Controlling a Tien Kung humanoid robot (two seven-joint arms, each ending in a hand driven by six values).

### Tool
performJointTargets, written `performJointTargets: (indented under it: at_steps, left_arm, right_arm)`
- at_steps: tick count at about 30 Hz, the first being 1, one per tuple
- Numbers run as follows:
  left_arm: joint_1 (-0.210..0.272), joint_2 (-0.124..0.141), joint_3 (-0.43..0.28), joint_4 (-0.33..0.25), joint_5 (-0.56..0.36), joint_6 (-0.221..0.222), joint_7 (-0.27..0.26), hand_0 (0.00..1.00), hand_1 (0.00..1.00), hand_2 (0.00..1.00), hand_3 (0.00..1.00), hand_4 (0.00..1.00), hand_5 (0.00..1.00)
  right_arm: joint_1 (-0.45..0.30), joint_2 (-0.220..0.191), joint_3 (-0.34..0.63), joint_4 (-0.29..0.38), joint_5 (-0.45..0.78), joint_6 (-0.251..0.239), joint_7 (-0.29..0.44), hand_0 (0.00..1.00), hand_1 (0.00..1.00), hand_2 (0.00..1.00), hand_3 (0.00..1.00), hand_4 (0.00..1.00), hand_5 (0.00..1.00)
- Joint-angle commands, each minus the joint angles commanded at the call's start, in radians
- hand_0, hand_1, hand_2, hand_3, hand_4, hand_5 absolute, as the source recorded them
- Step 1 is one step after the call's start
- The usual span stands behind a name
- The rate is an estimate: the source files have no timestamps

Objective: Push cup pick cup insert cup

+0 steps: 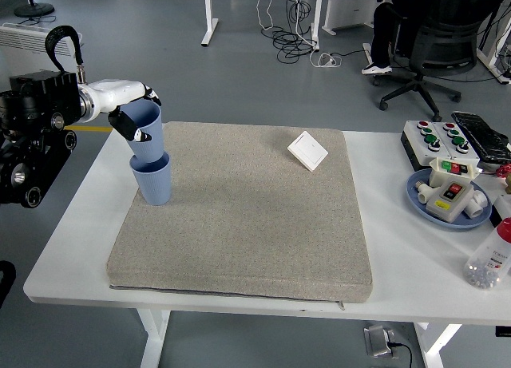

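**A:** So, where does the held cup (146, 128) sit against the one on the mat?

**B:** Directly above it. The standing cup (152, 179) is upright near the middle of the grey mat's left edge, mouth up. The held cup is also mouth up, its base already dipping into the lower cup's mouth. Its long axis looks close to vertical, perhaps tipped a little toward the arm; I can't say more exactly than that.

**A:** Which hand has it?

**B:** The left hand (128, 116), reaching in from the left edge. The right arm is not in the picture at all, so the left is the only one placed to act.

**A:** And the fingers?

**B:** Wrapped around the upper wall of the held cup, just under the rim, with a dark finger (122, 121) pressed on the side facing us. It is a closed grasp on the cup, not a loose one.

**A:** What does the next move turn on?

**B:** In my judgement, on the two axes lining up. The way in is straight down, so any tilt could catch the lower rim and tip the standing cup, which nothing steadies. Only then should the fingers let go.

**A:** Anything else nearby?

**B:** A white square switch plate (307, 150) lies at the mat's far side, well apart.
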Motion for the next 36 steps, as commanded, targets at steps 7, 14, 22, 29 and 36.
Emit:
performJointTargets:
  at_steps: [7,14,22,29,36]
  left_arm:
    - [0.001,-0.002,0.028,0.013,0.0,0.003,-0.001,0.47,0.512,0.495,0.467,0.482,0.002]
    - [0.003,-0.005,0.048,0.021,0.0,0.013,-0.009,0.49,0.531,0.511,0.476,0.477,0.002]
    - [0.004,-0.012,0.047,0.046,0.0,0.053,-0.029,0.469,0.586,0.617,0.563,0.674,0.033]
    - [0.007,-0.014,0.049,0.057,0.0,0.056,-0.034,0.505,0.647,0.68,0.606,0.784,0.182]
    - [0.01,-0.017,0.048,0.068,0.0,0.05,-0.034,0.572,0.693,0.748,0.689,0.839,0.251]
  right_arm:
    - [0.001,-0.001,-0.002,0.0,0.001,0.0,0.0,0.764,0.672,0.696,0.569,0.109,0.469]
    - [0.001,-0.001,-0.004,0.0,0.002,0.0,0.0,0.764,0.672,0.696,0.569,0.109,0.469]
    - [0.002,-0.001,-0.005,0.0,0.004,0.0,0.0,0.764,0.671,0.696,0.569,0.109,0.469]
    - [0.002,-0.001,-0.005,0.0,0.003,0.0,0.0,0.764,0.672,0.696,0.569,0.108,0.468]
    - [0.0,0.0,-0.005,0.0,0.003,0.0,0.0,0.764,0.672,0.695,0.569,0.108,0.469]
